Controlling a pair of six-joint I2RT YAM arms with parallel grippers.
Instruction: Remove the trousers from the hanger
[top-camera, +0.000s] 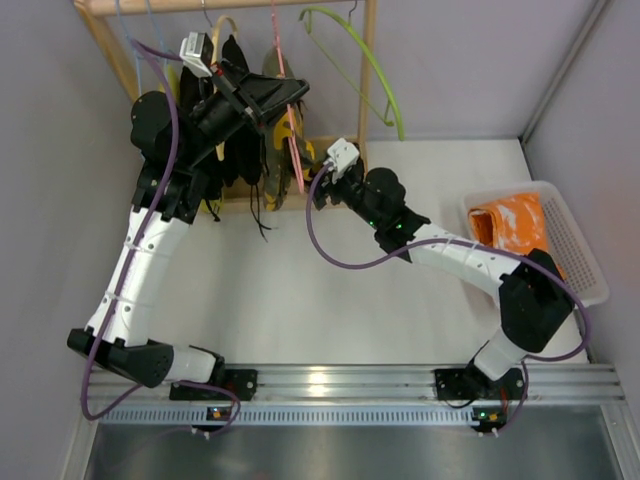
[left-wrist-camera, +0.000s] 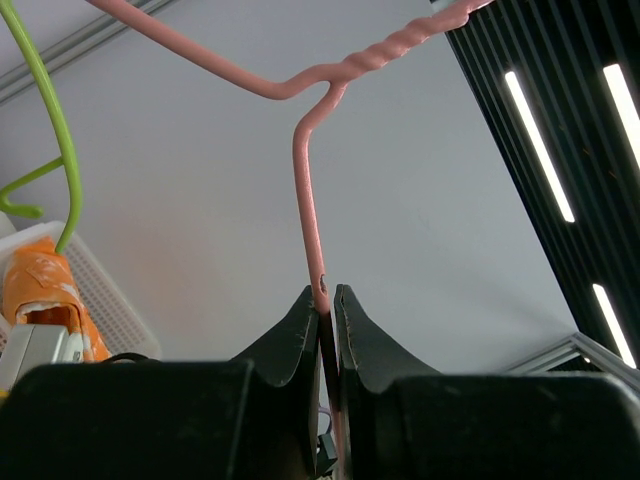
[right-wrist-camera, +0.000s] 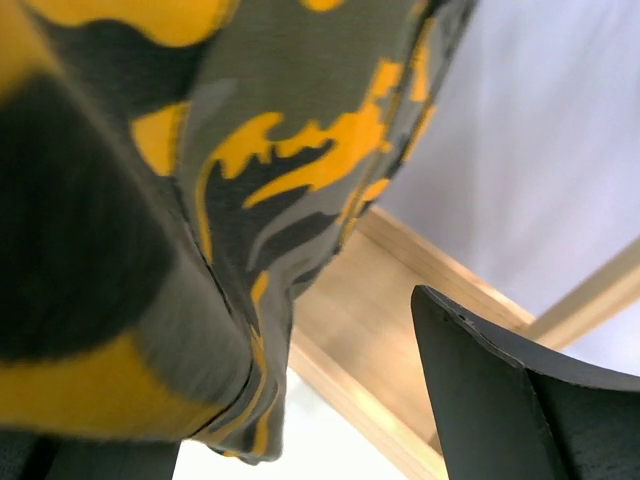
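My left claw (left-wrist-camera: 328, 300) pinched the hanger (left-wrist-camera: 305, 200) tight, and the trousers (right-wrist-camera: 280, 150) hung down just beside my right claw (right-wrist-camera: 290, 380), which gaped wide.

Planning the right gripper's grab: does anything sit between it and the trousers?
Nothing visible does. The trousers hang close in front of the open right gripper; only the wooden rack base lies behind them.
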